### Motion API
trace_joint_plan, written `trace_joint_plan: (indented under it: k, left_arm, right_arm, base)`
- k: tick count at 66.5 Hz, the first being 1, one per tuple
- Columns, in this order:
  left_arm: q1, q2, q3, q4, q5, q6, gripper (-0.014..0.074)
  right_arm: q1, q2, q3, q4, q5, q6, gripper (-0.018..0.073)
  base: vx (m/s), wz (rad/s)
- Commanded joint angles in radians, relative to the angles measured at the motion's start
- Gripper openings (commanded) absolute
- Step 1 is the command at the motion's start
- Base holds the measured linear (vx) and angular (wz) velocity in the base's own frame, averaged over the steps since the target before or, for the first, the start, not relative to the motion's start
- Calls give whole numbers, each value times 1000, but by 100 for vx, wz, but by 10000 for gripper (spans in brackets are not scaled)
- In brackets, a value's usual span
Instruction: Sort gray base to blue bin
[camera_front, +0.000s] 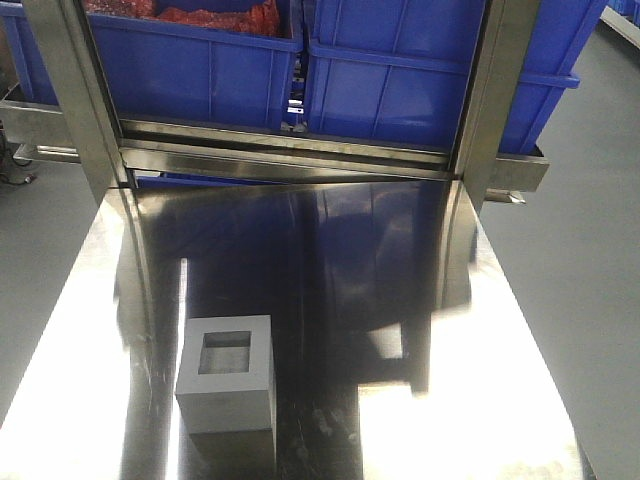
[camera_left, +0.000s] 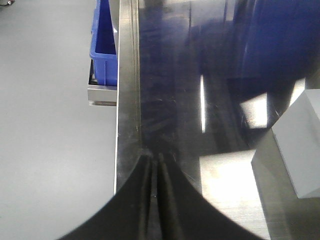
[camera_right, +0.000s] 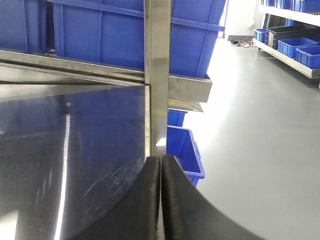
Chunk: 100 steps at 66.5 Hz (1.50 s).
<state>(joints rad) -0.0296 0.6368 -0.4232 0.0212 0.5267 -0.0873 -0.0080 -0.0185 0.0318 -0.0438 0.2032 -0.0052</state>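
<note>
Gray base (camera_front: 227, 375) sits ungrasped on the worktop (camera_front: 470, 420), our left fingers (camera_left: 140, 210) and right fingers (camera_right: 147, 200) closed empty; we've yet to reach the blue bin (camera_front: 420, 90).

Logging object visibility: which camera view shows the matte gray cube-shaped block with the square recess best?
The exterior front-facing view: the matte gray cube-shaped block sits whole on the shiny steel table, recess up. The left wrist view catches only part at its right edge; the right wrist view misses it.
</note>
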Motion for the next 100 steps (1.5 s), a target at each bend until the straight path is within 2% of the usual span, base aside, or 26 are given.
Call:
trace_joint_plan:
  k: [1, 20, 27, 41, 46, 51, 56, 61, 65, 75, 83, 87, 91, 96, 100]
  left_arm:
    - [-2, 7, -38, -9, -65, -9, 84]
    - [-2, 7, -38, -9, -67, -7, 347]
    - [-2, 7, -38, -9, -74, -7, 411]
    - [-2, 7, -38, -7, -79, -7, 425]
    - [-2, 7, -38, -37, -88, -28, 425]
    - [-2, 14, -39, -106, -104, -40, 425]
    - [-2, 33, -46, -232, -120, -30, 425]
    - [-3, 72, -69, -377, -120, 35, 425]
    - [-3, 111, -96, -510, -106, 137, 425]
    - [-22, 222, -178, -862, -43, 463, 425]
    - [-57, 336, -251, -1068, 38, 681, 425]
    - [-85, 395, -286, -1094, 61, 725, 425]
    - [-121, 442, -324, -1085, 61, 728, 425]
    - [-168, 499, -368, -1050, 45, 714, 425]
    - [-220, 537, -399, -982, 17, 662, 425]
  right_arm:
    - [3, -8, 5, -9, -76, -7, -5]
    - [3, -8, 5, -9, -76, -7, -5]
    - [3, -8, 5, -9, -76, -7, -5]
    - [3, -8, 5, -9, -78, -7, -5]
    - [3, -8, 5, -9, -76, -7, -5]
    - [3, -8, 5, -9, -76, -7, -5]
    - [3, -8, 5, -9, -76, -7, -5]
    - [3, -8, 5, -9, -76, -7, -5]
    - [3, -8, 5, -9, -76, -7, -5]
    - [3, -8, 5, -9, -76, -7, -5]
    - [3, -8, 5, -9, -76, -7, -5]
    - [3, -8, 5, -9, -76, -7, -5]
    - [3, -8, 5, -9, -76, -7, -5]
    - [3, -8, 5, -9, -76, -7, -5]
    - [3, -8, 5, -9, -76, -7, -5]
  base:
    - [0, 0]
    - [0, 0]
    - [0, 0]
    - [0, 0]
    - [0, 0]
    - [0, 0]
    - [0, 0]
    - [0, 0]
    - [0, 0]
    - [0, 0]
    - [0, 0]
    - [0, 0]
    - [0, 0]
    - [0, 0]
    - [0, 0]
